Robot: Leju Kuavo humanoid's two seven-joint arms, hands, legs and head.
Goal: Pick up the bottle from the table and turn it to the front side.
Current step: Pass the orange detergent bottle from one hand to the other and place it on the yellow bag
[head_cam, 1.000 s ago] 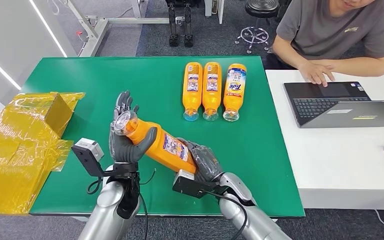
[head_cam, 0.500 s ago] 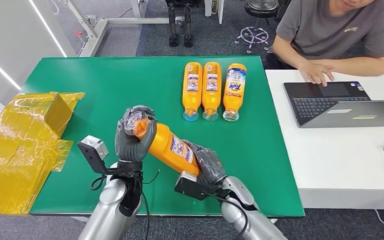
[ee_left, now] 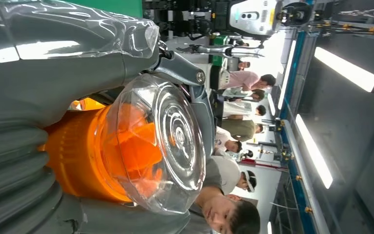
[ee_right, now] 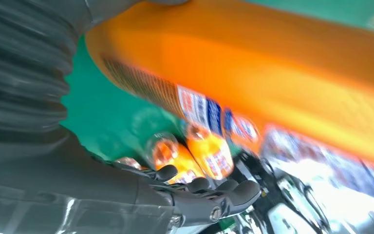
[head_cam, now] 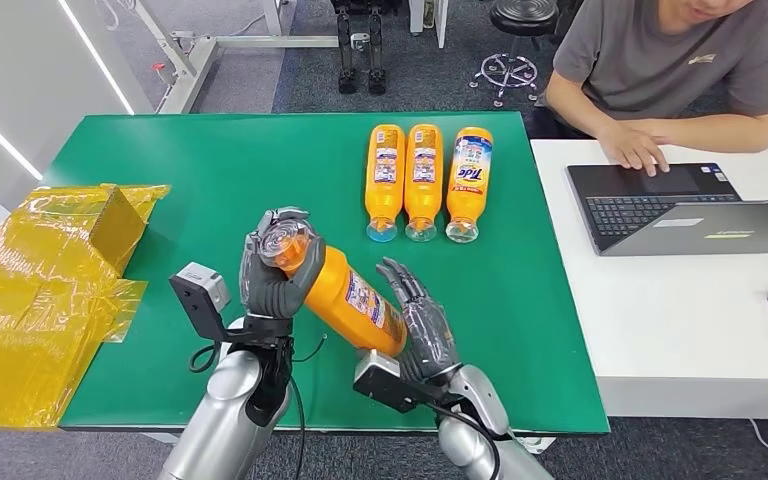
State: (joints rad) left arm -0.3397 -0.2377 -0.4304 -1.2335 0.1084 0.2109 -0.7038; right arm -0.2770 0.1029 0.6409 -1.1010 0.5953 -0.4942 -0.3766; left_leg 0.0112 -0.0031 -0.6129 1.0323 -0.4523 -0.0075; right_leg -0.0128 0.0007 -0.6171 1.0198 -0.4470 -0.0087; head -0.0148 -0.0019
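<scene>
The left hand (head_cam: 278, 268) grips the bottle (head_cam: 345, 294) at its cap; the right hand (head_cam: 422, 322) lies open beside it (holding nothing). Twist slowly, label up.

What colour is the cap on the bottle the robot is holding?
The cap is clear, see-through plastic over the orange bottle. The left wrist view shows it best.

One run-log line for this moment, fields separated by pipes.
left robot hand: grips bottle at cap end | right robot hand: fingers spread beside bottle base | three bottles: lying on table
</scene>
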